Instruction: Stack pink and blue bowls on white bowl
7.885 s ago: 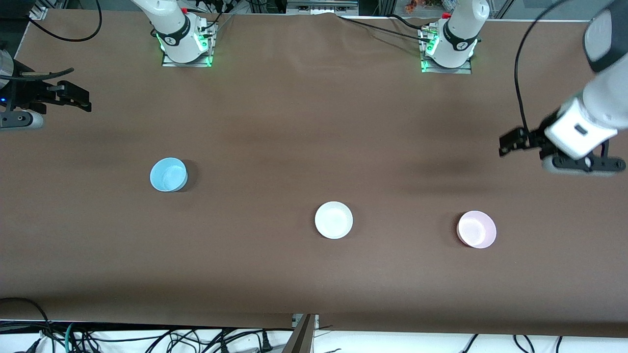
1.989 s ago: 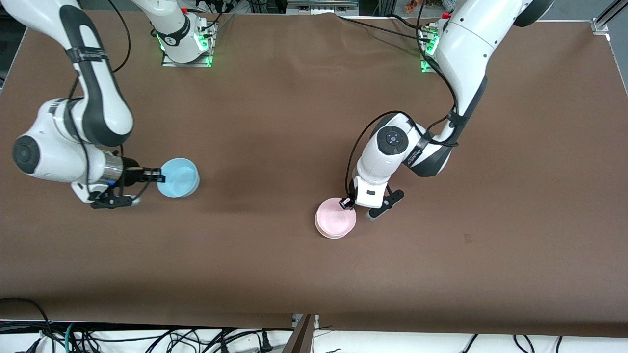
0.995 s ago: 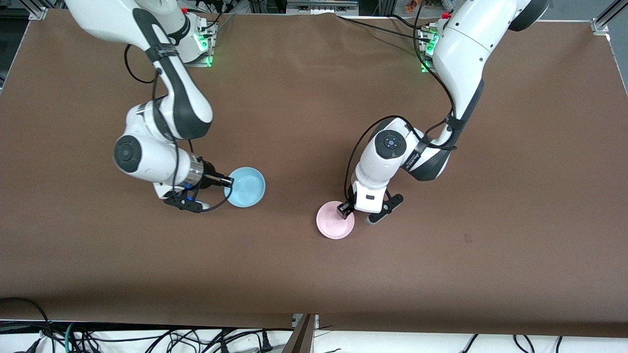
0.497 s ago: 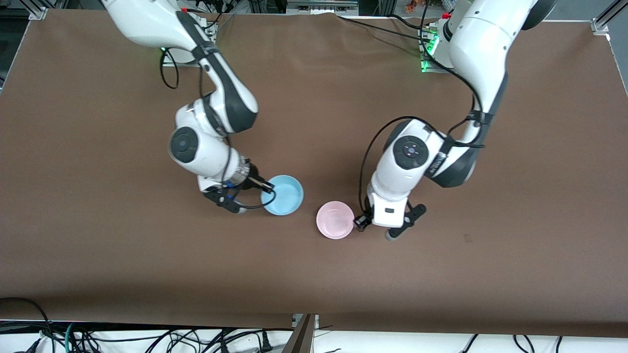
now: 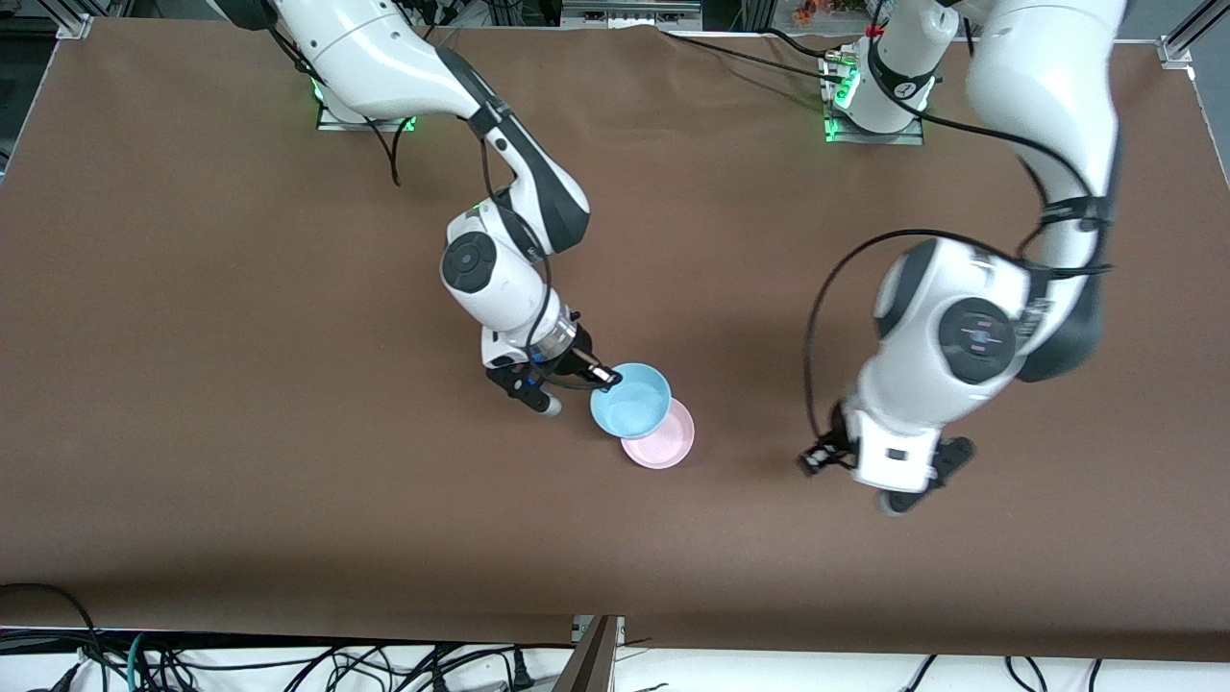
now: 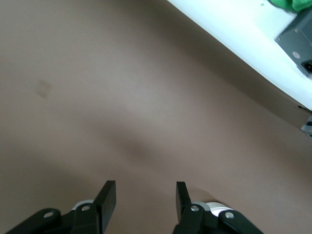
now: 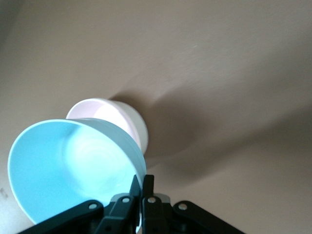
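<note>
Pink bowl point(image 5: 663, 440) sits nested on the stack; we carry the blue bowl point(image 5: 630, 399) over it, right gripper point(image 5: 603, 377) pinching its rim. Our left gripper point(image 5: 828, 454), jaws released and empty, hangs over bare counter point(image 5: 192, 461).

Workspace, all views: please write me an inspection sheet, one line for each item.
Surface: brown table, one small dark stain toward the left arm's end.
Job's things: pink bowl nested on the white bowl, which is hidden; blue bowl held over the pink bowl, off-centre.
Clutter: nothing seen.
Grippers: right gripper shut on the blue bowl's rim; left gripper open, empty, over bare table.
Cables: black cables below the table's near edge.
Surroundings: metal frame parts at the top corners.
</note>
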Controlling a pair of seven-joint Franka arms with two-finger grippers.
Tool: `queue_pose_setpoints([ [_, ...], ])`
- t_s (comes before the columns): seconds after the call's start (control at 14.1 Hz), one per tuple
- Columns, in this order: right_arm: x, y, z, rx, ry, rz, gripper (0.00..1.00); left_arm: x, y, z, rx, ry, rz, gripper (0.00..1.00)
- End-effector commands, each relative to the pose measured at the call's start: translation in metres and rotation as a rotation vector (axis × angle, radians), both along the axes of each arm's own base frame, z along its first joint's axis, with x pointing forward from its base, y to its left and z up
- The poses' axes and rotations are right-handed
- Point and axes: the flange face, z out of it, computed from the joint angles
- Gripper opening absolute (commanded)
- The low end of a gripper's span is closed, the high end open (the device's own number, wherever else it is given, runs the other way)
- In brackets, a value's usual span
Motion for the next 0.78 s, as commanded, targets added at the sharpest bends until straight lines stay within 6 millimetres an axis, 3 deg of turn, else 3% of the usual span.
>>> queue_pose_setpoints([
  [0.0, 0.003, 0.017, 0.0, 0.029, -0.039, -0.013, 0.0, 0.004, 0.06, 0.033, -0.022, 0.016, -0.091, 0.64],
  [0.28, 0.006, 0.021, -0.005, 0.045, -0.08, -0.02, 0.0, 0.006, 0.128, 0.055, 0.001, -0.003, -0.18, 0.71],
  [0.71, 0.022, 0.031, -0.025, 0.078, -0.161, -0.033, 0.0, 0.0, 0.18, 0.067, 0.03, 0.003, -0.329, 0.76],
])
